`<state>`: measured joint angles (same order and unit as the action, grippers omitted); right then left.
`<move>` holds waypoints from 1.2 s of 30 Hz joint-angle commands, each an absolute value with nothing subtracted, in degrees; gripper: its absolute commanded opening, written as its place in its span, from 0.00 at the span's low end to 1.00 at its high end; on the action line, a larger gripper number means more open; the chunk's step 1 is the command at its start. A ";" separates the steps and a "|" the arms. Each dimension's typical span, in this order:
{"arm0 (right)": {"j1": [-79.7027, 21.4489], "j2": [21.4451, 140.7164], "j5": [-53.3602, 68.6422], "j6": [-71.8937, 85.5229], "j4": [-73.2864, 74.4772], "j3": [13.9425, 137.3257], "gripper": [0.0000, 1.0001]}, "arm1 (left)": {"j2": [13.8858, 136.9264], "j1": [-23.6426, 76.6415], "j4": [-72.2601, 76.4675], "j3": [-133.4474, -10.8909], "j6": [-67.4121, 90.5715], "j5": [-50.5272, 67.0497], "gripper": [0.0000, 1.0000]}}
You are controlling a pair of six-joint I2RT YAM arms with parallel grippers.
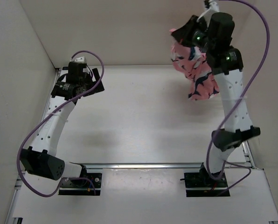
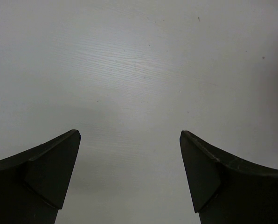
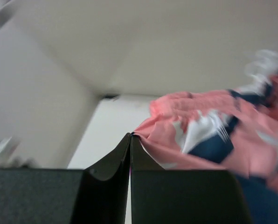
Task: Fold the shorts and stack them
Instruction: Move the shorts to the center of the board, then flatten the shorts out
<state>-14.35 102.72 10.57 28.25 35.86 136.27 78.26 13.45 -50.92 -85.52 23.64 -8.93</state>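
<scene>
Early stage. Right gripper [image 3: 130, 136], jaws pressed together, apparently pinches an edge of the shorts [image 1: 197, 74], which hang bunched and unfolded above the far right of the table [image 1: 139, 121]. Left gripper [image 2: 129, 135] spread, empty. Folding and stacking remain.

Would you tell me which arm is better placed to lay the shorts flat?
Probably the right: the right tool is shut on the raised shorts; the left tool is open and empty.
</scene>
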 commanded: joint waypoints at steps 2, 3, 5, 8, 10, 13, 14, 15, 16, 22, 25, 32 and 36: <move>-28.16 93.20 12.67 19.71 37.71 126.10 0.00 | 76.38 10.56 -54.13 -90.70 24.43 -6.94 1.00; -30.56 91.25 11.35 19.69 37.71 122.03 0.00 | 76.38 9.59 -54.75 -91.49 24.43 -6.42 1.00; -36.61 85.27 7.31 19.07 36.04 108.03 0.00 | 75.76 8.44 -55.28 -93.42 24.96 -5.81 1.00; -41.90 78.41 5.98 21.78 32.61 88.07 0.00 | 75.23 6.77 -56.51 -94.66 24.96 -4.49 1.00; -44.63 77.00 4.75 24.24 34.52 80.63 0.11 | 75.23 5.89 -56.51 -94.66 24.96 -4.48 1.00; -47.10 74.28 1.86 27.85 37.52 71.56 0.86 | 76.99 5.36 -56.51 -94.66 24.35 -1.33 1.00; -47.11 73.22 -1.46 28.47 39.36 70.59 0.91 | 78.38 5.36 -56.51 -93.35 23.74 -0.01 1.00; -47.11 72.17 -3.06 29.96 40.07 69.97 0.98 | 79.18 6.14 -56.51 -92.82 23.73 1.57 1.00; -46.59 70.07 -4.47 30.49 40.69 69.96 0.99 | 80.06 6.85 -56.51 -92.20 23.73 1.58 1.00; -43.76 68.63 -1.51 34.45 41.23 68.65 0.65 | 89.63 11.51 -55.29 -86.32 23.73 1.58 1.00; -49.89 72.49 0.18 35.68 39.03 68.64 1.00 | 94.99 11.51 -55.28 -83.42 24.96 0.35 1.00; -57.57 84.80 -0.35 35.69 34.20 73.73 1.00 | 104.75 13.27 -48.52 -78.31 28.03 7.82 1.00; -56.87 93.75 0.18 34.54 32.08 77.59 0.80 | 108.89 14.58 -47.38 -79.72 28.04 8.34 0.80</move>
<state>-57.67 90.35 -0.16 35.27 35.83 72.77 109.01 13.32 -50.17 -78.13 27.46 5.87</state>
